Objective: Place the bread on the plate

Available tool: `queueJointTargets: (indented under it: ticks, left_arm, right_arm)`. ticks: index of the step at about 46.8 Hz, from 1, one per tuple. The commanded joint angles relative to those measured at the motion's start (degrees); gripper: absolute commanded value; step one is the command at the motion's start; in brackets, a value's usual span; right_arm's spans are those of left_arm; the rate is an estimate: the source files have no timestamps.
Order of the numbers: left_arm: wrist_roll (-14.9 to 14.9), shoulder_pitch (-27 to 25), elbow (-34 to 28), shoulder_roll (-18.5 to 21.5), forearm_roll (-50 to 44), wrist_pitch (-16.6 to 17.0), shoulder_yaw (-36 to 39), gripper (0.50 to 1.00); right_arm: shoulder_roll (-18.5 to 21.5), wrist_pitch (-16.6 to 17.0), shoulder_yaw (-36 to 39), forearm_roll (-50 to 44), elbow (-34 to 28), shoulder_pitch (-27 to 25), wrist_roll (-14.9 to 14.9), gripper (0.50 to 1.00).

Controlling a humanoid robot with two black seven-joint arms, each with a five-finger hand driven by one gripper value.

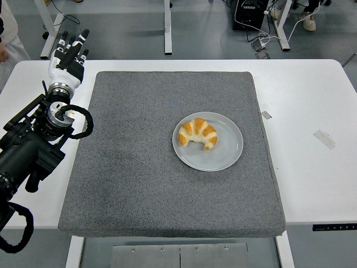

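Note:
A golden croissant [197, 133] lies on the grey round plate [226, 156], slightly left of its middle. The plate rests on the dark grey mat [139, 167], right of centre. My left hand [70, 51] is far from it, at the mat's far left corner, with its white and black fingers held straight and holding nothing. The black left arm [30, 151] runs down along the mat's left side. No right arm shows.
The white table [312, 184] extends right of the mat, with two small tape scraps [323, 138] on it. A person's sleeve [6, 33] shows at the top left. Desk legs and cables stand on the floor behind.

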Motion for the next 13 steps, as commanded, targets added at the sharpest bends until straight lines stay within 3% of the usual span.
queueJointTargets:
  ticks: [1,6,13]
  left_arm:
    - [-0.02,-0.17,-0.02,-1.25,-0.85,-0.79,-1.36,0.995]
    - [-0.11,-1.05,-0.11,-2.13,-2.17,-3.16,-2.07,0.995]
    - [-0.11,-1.58,-0.11,-2.92,-1.91,-3.86,-1.19,0.995]
  right_arm:
    - [0.00,0.01,0.01,0.00,0.01,0.00,0.01,1.000]
    - [0.00,0.01,0.01,0.00,0.01,0.00,0.01,1.000]
    - [0.00,0.01,0.01,0.00,0.01,-0.09,0.01,1.000]
